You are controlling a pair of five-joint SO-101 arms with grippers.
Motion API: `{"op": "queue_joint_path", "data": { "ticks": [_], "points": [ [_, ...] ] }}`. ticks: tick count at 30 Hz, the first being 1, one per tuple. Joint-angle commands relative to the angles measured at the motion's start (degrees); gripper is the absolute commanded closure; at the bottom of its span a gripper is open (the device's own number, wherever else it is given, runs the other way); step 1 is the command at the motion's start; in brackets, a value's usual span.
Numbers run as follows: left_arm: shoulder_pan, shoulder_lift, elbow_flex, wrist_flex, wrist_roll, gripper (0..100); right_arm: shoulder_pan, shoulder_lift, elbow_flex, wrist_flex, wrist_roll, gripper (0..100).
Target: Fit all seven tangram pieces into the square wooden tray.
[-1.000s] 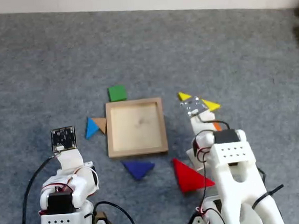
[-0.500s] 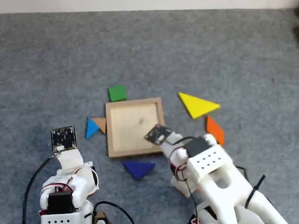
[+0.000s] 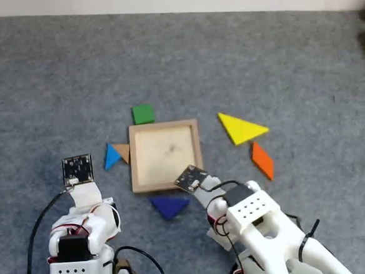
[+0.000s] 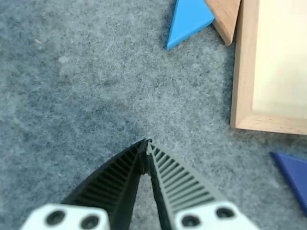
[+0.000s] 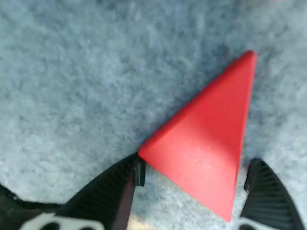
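The square wooden tray [image 3: 197, 155] lies mid-table with a bare floor. Around it are a green square [image 3: 143, 113], a light blue triangle [image 3: 111, 156] touching a brown piece [image 3: 122, 152], a dark blue triangle [image 3: 169, 205], a yellow triangle [image 3: 241, 128] and an orange parallelogram [image 3: 262, 159]. My right gripper [image 5: 195, 167] is open low over the red triangle [image 5: 206, 139], one finger at each side of it. The right arm [image 3: 250, 214] hides that piece from above. My left gripper [image 4: 145, 143] is shut on nothing above the carpet, near the tray's corner [image 4: 244, 103].
Grey carpet covers the whole table. The left arm [image 3: 82, 228] stands at the near left, short of the light blue triangle [image 4: 189, 19] and brown piece [image 4: 225, 17]. The dark blue triangle [image 4: 293, 173] lies just beyond the tray's near edge. Open carpet stretches behind the tray.
The right arm swung from beside the yellow triangle toward the near side and left, and now covers the red triangle. The yellow and orange pieces came fully into sight. The left arm stayed still.
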Motion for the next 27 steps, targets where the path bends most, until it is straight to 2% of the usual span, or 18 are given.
{"op": "queue_joint_path", "data": {
  "ticks": [1,7,11,20,27],
  "points": [
    [1.01,-2.95,1.1,0.09,0.09,100,-0.48,-1.19,-0.04,-4.88,-3.34,67.7],
    [1.01,-2.95,1.1,0.09,0.09,100,-0.48,-1.19,-0.31,-5.14,-3.96,67.9],
    [1.01,-2.95,1.1,0.09,0.09,100,-0.48,-1.19,-0.57,-4.79,-7.74,68.0],
    [1.01,-2.95,1.1,0.09,0.09,100,-0.48,-1.71,-0.66,-4.7,-8.26,68.0],
    [1.01,-2.95,1.1,0.09,0.09,100,-0.57,-1.71,-5.85,3.3,-8.09,68.0]
  ]
}}
